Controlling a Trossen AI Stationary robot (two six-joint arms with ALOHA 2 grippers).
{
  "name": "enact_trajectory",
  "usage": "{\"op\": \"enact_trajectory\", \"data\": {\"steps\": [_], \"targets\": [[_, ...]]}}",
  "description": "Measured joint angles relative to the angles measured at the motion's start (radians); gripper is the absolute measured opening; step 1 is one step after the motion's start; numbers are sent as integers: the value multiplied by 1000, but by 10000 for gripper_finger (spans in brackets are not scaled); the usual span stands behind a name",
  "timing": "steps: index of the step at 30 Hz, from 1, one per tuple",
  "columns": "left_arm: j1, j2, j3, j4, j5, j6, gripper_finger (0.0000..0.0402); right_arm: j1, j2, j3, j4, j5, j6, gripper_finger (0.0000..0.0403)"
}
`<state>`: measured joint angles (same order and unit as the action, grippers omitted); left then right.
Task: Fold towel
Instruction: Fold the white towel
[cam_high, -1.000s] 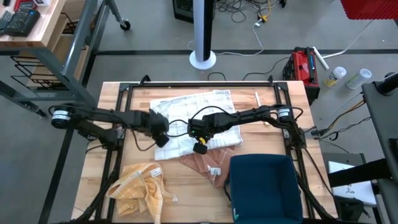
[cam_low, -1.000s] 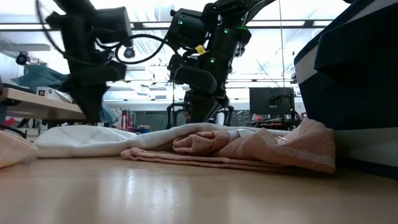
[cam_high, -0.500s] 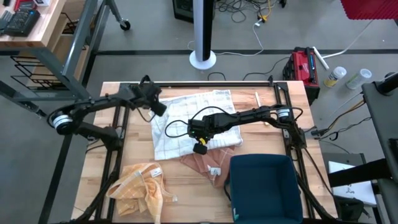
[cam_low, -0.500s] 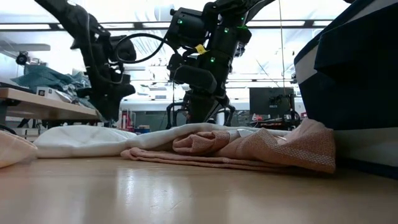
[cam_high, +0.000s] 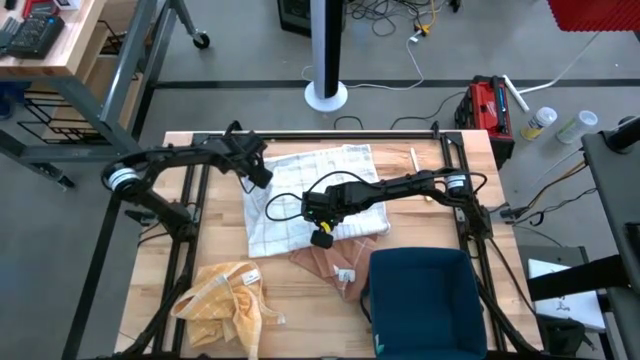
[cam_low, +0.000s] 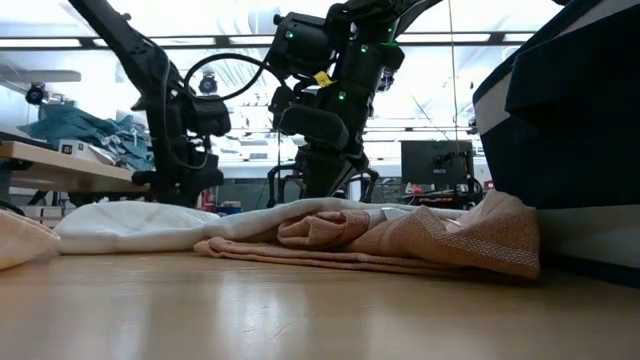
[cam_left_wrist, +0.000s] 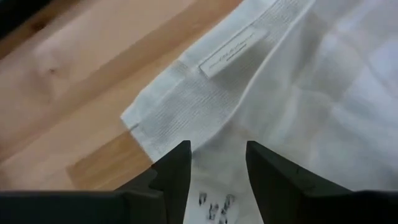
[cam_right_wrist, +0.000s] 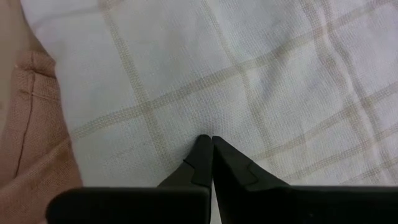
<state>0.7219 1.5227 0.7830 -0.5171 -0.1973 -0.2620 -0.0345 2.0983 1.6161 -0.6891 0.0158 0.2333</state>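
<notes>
The white towel (cam_high: 315, 195) is lying mostly flat, no finished fold showing. The left gripper (cam_left_wrist: 214, 163) is hovering, fingers spread, at its far-left corner; the right gripper (cam_right_wrist: 209, 146), fingers pressed together, is pressing its near edge beside the pink cloth (cam_high: 330, 262).

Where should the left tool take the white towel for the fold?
Probably the far-left corner of the white towel, by the sewn tag. It lies flat, with bare table beside it. The open left tool hangs just above; come straight down, one finger under the edge.

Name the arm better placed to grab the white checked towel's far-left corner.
Left: its open gripper hovers right over that labelled corner of the white checked towel. The right gripper presses shut by the towel's near edge.
</notes>
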Motion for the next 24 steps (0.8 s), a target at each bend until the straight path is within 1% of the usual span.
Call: {"op": "enact_trajectory", "data": {"steps": [5, 7, 9, 11, 12, 13, 17, 20, 24], "targets": [[0, 33, 0, 25, 0, 30, 127, 0, 0, 0, 0, -1, -3, 0], [-1, 31, 0, 23, 6, 60, 110, 0, 0, 0, 0, -1, -8, 0], [-1, 28, 0, 21, 12, 83, 77, 0, 0, 0, 0, -1, -8, 0], [-1, 22, 0, 14, 14, 96, 30, 0, 0, 0, 0, -1, -7, 0], [-1, 19, 0, 11, 14, 96, 16, 0, 0, 0, 0, -1, -7, 0], [-1, 16, 0, 11, 14, 97, 11, 0, 0, 0, 0, 0, -7, 0], [-1, -4, 0, 4, -14, 97, 16, 0, 0, 0, 0, 0, -7, 0], [-1, -18, 10, -12, -38, 107, 5, 0, 0, 0, 0, 0, -7, 0], [-1, -22, 44, -35, -87, 182, 9, 0, 0, 0, 1, 1, -7, 0]]}}
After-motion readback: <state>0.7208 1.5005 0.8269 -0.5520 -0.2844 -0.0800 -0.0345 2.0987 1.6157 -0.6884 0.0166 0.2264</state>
